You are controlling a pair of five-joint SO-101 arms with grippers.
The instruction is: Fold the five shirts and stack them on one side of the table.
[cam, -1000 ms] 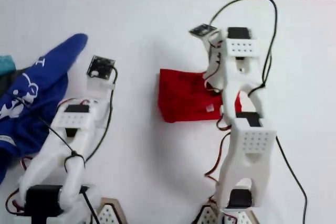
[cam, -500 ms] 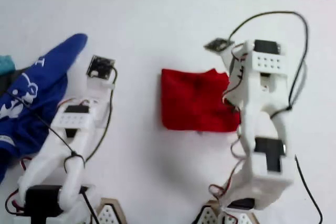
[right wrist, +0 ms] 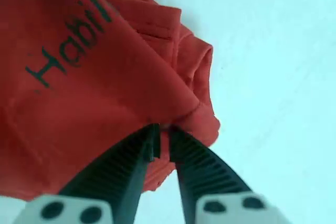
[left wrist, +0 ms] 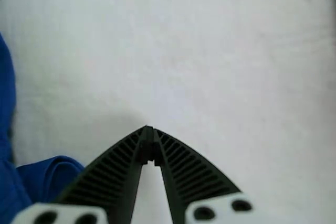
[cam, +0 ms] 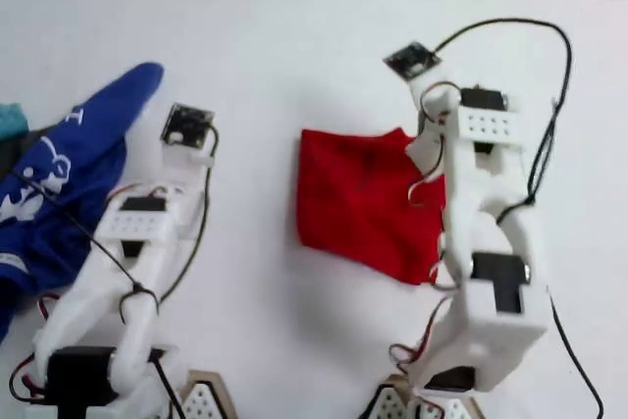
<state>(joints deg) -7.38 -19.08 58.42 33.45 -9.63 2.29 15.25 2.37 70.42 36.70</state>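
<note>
White table; partly folded red shirt at centre, edge pinched by right end effector. Blue shirt heaped at left edge; left end effector clenched, empty. No stack yet.

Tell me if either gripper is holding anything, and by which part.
The right gripper pinches the red shirt at a folded edge near one corner. The left gripper is shut with nothing in it, over the white table.

Bright even light; table glares white; faint soft shadow beneath left hand.
</note>
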